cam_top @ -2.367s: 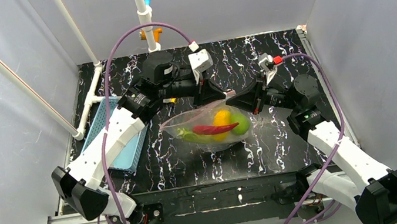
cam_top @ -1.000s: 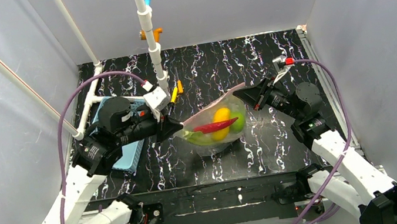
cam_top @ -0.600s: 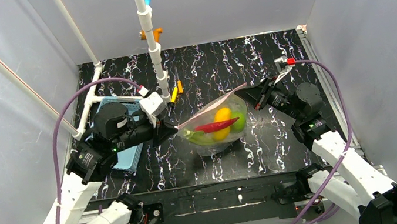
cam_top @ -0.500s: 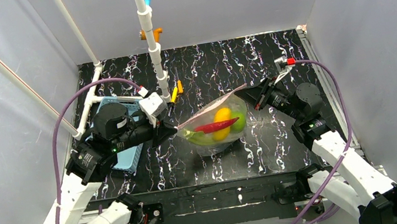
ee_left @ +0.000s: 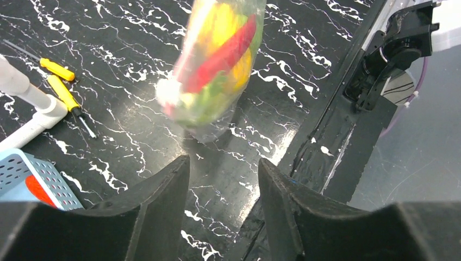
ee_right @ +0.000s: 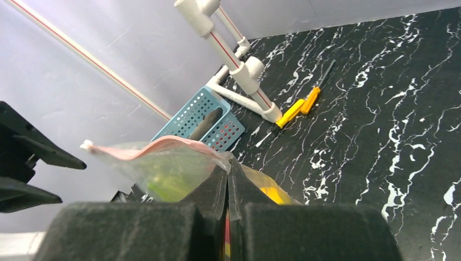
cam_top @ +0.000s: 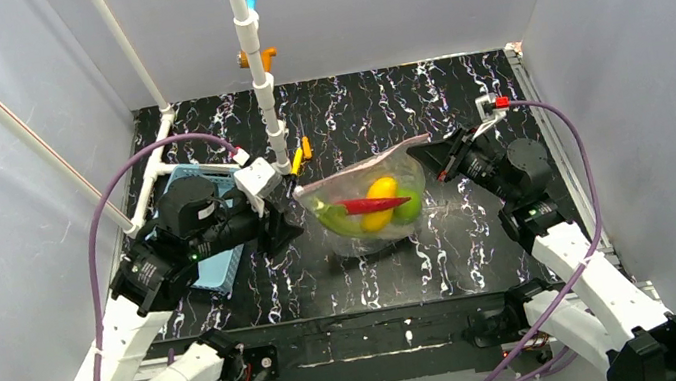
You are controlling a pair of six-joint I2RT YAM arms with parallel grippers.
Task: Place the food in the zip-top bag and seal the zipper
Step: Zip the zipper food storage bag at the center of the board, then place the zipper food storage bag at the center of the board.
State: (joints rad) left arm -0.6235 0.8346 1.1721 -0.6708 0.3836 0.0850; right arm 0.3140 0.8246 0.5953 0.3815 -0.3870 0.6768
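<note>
The right gripper (cam_top: 422, 152) is clenched on the far-right corner of the zip-top bag (cam_top: 357, 238); in the right wrist view its two fingers (ee_right: 217, 185) meet tight on the zipper (ee_right: 157, 145) and the pinkish-red strip runs away from them to the left. The bag hangs from that one grip over the middle of the black marbled table (cam_top: 352, 107). Inside it lie the red chili (cam_top: 372, 203), the yellow fruit (cam_top: 380, 187), the green apple (cam_top: 408, 206) and a green length of leek (cam_top: 331, 220).

The left gripper (cam_top: 291, 226) stands released just left of the bag and a little nearer; in its wrist view the jaws are spread with nothing between them, and the bag (ee_left: 209, 126) hangs blurred ahead, apart from both fingers.

Half a second ago the left gripper was at the bag's left corner and the bag was stretched between the two arms; now that corner is free and has swung up and farther back, and the left gripper has dropped slightly nearer.

Whether the zipper (cam_top: 356, 168) is pressed closed along its whole length cannot be told.

At the left lies the light-blue basket (cam_top: 222, 265); it holds a grey piece (ee_right: 205, 124), perhaps the fish, and a red piece (ee_left: 38, 190). Yellow-handled screwdrivers (cam_top: 299, 157) lie by the white pipe (cam_top: 262, 90) at the far side.
</note>
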